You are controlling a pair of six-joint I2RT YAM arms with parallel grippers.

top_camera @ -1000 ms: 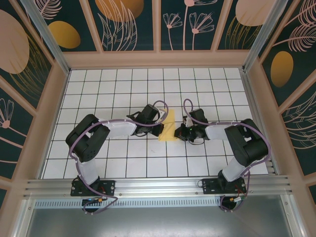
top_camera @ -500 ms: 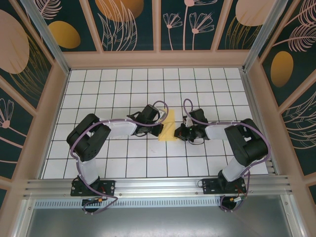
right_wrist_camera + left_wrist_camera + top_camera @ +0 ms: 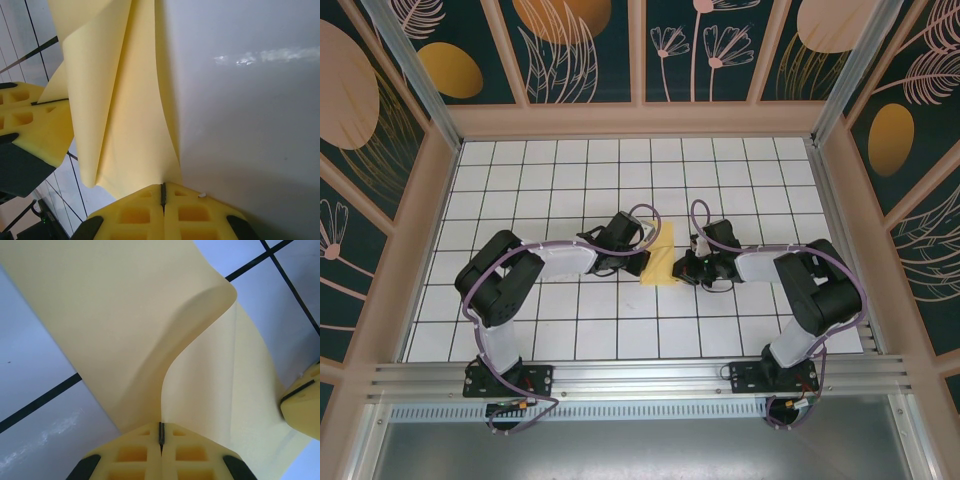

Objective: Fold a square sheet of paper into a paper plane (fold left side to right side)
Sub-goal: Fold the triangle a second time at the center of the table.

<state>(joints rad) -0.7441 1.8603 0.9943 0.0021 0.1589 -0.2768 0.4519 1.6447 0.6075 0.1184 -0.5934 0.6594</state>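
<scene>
Sheet: one yellow sheet of paper [image 3: 663, 256] at the centre of the table [image 3: 520, 190], its left part curled up and over, mid-fold.
Left gripper [image 3: 161, 429]: at the sheet's 9 o'clock, jaws pinched on the lifted edge, likely to carry it rightward.
Right gripper [image 3: 162, 190]: at 3 o'clock, jaws clamped on the opposite edge, probably anchoring it.
Count: one sheet, two grippers.

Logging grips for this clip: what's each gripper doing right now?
Left gripper: closed, pinching the yellow paper.
Right gripper: closed on the same paper's edge.
</scene>
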